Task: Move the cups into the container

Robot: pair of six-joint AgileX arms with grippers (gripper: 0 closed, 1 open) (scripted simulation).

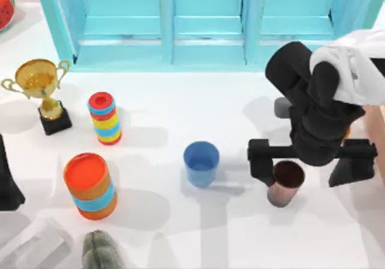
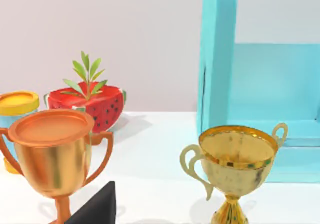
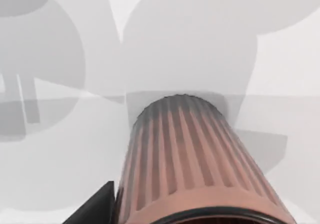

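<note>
While both cups stand on the white table [image 1: 180, 239], nothing is moved yet: my right gripper [image 1: 287, 160] straddles the brown ribbed cup [image 1: 286, 183] right of centre with jaws wide, the blue cup [image 1: 201, 163] waits mid-table, and the container's edge [image 1: 376, 130] lies far right

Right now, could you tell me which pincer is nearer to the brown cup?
Right. The right pincer is directly at the brown cup, fingers on either side; the left arm sits parked at the table's far left edge.
</note>
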